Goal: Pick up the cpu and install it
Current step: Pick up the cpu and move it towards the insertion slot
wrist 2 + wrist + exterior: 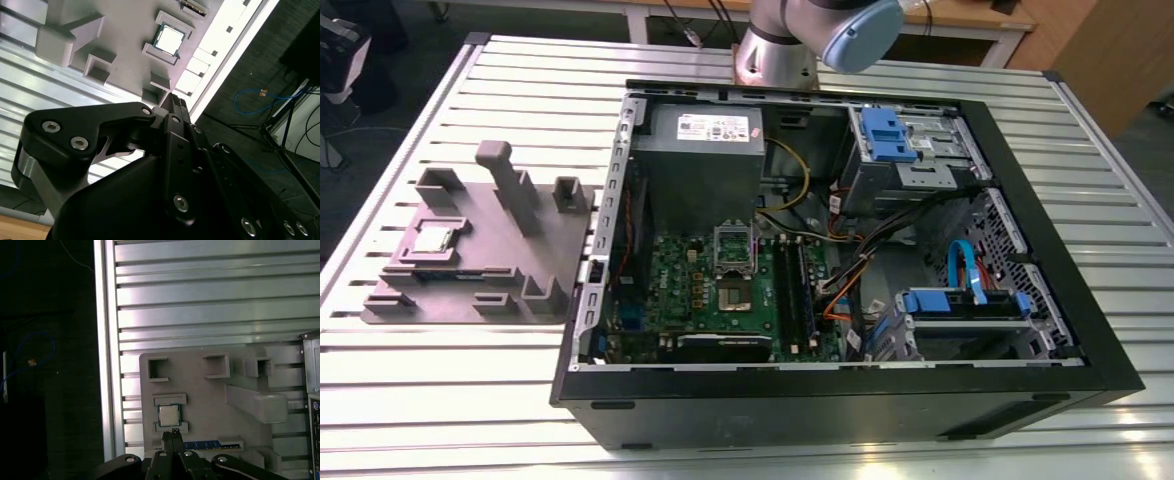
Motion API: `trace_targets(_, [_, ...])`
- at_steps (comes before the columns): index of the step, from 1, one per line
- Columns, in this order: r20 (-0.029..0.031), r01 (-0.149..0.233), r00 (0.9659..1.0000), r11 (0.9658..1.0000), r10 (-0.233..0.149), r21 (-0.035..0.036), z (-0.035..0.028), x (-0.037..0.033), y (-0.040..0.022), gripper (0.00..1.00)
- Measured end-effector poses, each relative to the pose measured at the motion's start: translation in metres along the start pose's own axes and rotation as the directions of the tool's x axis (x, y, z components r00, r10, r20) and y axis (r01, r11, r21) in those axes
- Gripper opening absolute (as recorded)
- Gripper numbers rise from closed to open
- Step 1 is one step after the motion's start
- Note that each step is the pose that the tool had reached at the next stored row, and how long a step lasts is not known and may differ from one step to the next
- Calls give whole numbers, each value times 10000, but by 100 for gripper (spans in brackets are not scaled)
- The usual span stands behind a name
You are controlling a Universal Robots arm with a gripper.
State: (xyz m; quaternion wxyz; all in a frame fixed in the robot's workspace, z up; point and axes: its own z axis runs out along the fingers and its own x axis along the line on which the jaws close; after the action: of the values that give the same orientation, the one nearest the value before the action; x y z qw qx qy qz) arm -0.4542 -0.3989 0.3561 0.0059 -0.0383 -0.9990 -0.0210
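The cpu (434, 238) is a small silver square chip lying flat in a recess of the grey holder block (480, 270), on the slatted table at the exterior view's left. It shows in both wrist views, cpu (168, 414) and cpu (169, 40), with raised grey lips on two sides. My gripper (174, 433) hovers above the block, its black fingertips (178, 100) pressed together with nothing between them, and stands apart from the chip. The green motherboard (720, 290) lies inside the open computer case, and its metal socket frame (735, 246) stands in the middle of the board.
The black case (854, 400) fills the middle of the table, holding a grey power-supply box (700, 135), blue drive bays (901, 135) and loose cables (854, 270). The block carries upright grey posts (500, 170) and a memory stick (210, 444). The table edge (105, 365) runs close beside the block.
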Motion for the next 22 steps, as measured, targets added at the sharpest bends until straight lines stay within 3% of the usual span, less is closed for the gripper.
trace_targets(10, [0, 0, 10000, 10000, 0, 0, 0, 2, 0, 11])
trace_targets(12, [0, 1, 10000, 10000, -1, 0, 0, 2, 0, 16])
trace_targets(14, [0, 0, 10000, 10000, 0, 0, 0, 3, 0, 29])
trace_targets(15, [0, 0, 10000, 10000, 0, 0, 0, 3, 0, 29])
trace_targets(17, [0, 0, 10000, 10000, 0, 0, 0, 3, 0, 41])
trace_targets(18, [0, 0, 10000, 10000, 0, 0, 0, 4, 0, 41])
trace_targets(20, [0, 1, 10000, 10000, -1, 0, 0, 4, 0, 53])
trace_targets(22, [-1, 25, 10000, 10000, -25, 1, 2, 4, 0, 53])
